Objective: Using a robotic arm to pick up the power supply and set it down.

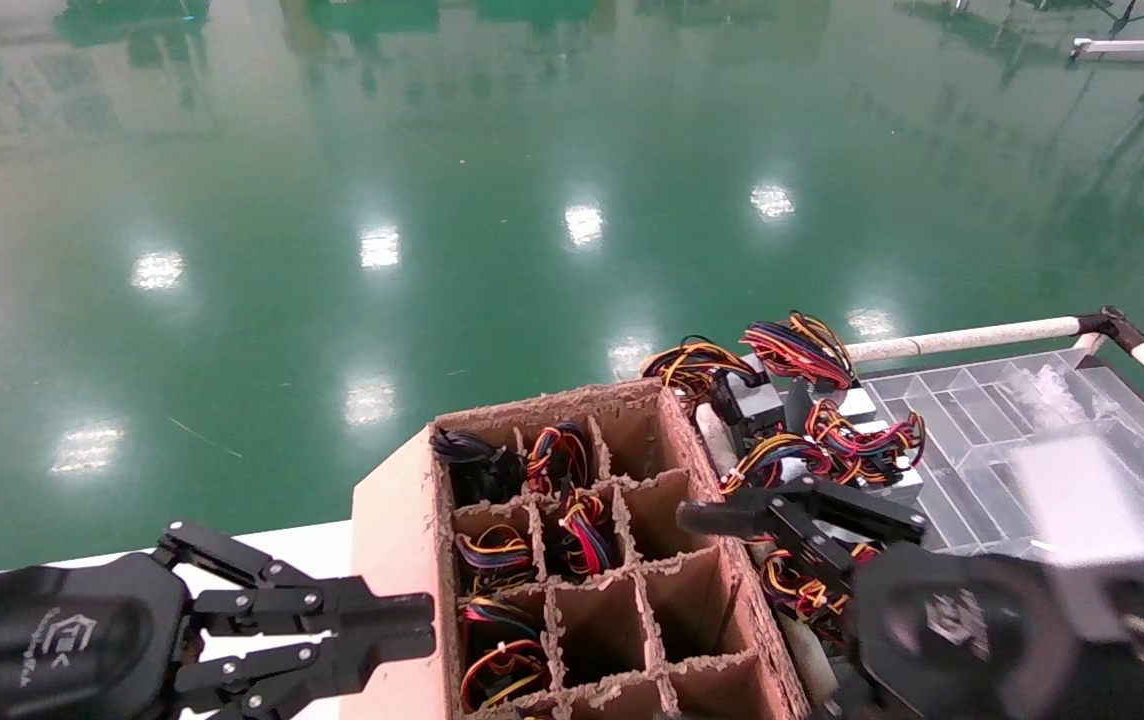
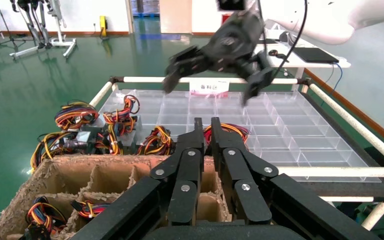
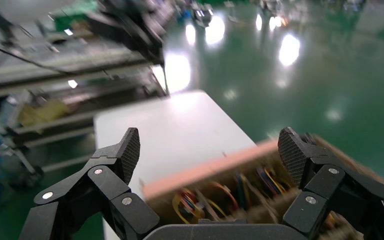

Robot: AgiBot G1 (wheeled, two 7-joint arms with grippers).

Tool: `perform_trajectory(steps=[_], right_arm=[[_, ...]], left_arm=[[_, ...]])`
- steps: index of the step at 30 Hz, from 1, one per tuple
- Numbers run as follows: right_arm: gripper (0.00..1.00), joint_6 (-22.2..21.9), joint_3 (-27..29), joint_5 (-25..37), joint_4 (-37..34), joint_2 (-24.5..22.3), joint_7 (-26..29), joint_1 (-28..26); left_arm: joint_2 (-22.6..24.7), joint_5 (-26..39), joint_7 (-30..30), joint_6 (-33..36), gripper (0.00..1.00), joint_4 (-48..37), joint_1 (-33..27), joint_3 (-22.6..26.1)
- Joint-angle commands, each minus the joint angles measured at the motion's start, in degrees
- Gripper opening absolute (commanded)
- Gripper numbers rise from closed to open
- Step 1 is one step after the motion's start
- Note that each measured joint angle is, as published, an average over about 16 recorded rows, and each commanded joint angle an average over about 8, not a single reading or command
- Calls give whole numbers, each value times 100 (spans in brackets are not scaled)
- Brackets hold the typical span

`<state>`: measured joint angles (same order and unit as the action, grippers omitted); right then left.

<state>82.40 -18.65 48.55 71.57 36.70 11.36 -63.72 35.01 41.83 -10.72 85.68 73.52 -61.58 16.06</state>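
The right claw (image 1: 792,505) hangs in the air with its fingers spread wide and nothing between them, over the gap where the cardboard box meets the clear tray. In the left wrist view it shows raised above the tray (image 2: 215,75), and the right wrist view has its two ridged fingertips (image 3: 130,150) far apart with only the box and a white desk (image 3: 180,125) beyond them.

Just under and beyond this claw lie the power supplies (image 1: 762,405): small grey metal blocks with bundles of red, black, yellow and orange wires, heaped on the near-left part of the clear plastic compartment tray (image 1: 982,420), close against the right wall of the box. None of them touches the claw.

The brown cardboard box (image 1: 572,560), split by a grid of dividers, stands at the right edge of the white desk (image 1: 302,550). Several of its cells on the left side hold wire bundles, while those on the right look bare.

The left claw (image 1: 412,625) sits low at the left side of the box, fingers pressed close together and gripping nothing, its tips pointing at the box wall.

White tube rails (image 1: 972,338) frame the tray, and a glossy green floor (image 1: 432,200) stretches out beyond.
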Motion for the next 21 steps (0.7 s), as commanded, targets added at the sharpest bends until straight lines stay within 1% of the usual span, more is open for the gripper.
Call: perform_trajectory(steps=[1, 9, 10, 11, 12, 13, 14, 17, 18, 19, 20, 21], right_arm=[[100, -89, -79, 204, -44, 39, 22, -71], [100, -655, -516, 1242, -501, 536, 82, -470], [100, -713, -563, 1353, -580, 607, 70, -523], [100, -770, -613, 1467, -666, 681, 53, -580], [98, -823, -661, 1575, -757, 759, 36, -639], [91, -869, -710, 1676, -854, 841, 18, -697], [81, -916, -761, 1780, -960, 926, -4, -755], [45, -1032, -909, 2063, -1299, 1190, -86, -932], [32, -1062, -952, 2142, -1417, 1275, -119, -988], [20, -1084, -993, 2211, -1536, 1358, -154, -1042], [10, -1103, -1032, 2277, -1658, 1442, -193, -1095], [4, -1122, -1070, 2341, -1779, 1524, -236, -1148]], left_arm=[[0, 0, 1, 0, 0, -1, -1, 1], [-1, -3, 3, 0, 0, -2, -2, 5], [-1, -3, 3, 0, 2, -2, -2, 5], [-2, -3, 3, -1, 7, -2, -2, 6], [-2, -4, 3, -1, 16, -2, -3, 6], [-2, -4, 4, -1, 28, -2, -3, 7], [-2, -4, 4, -1, 40, -2, -3, 7], [-3, -5, 5, -2, 78, -2, -3, 8], [-3, -5, 5, -2, 88, -2, -3, 9], [-3, -6, 5, -2, 96, -2, -3, 9], [-3, -6, 5, -2, 100, -2, -3, 10], [-3, -6, 5, -2, 100, -2, -3, 10]])
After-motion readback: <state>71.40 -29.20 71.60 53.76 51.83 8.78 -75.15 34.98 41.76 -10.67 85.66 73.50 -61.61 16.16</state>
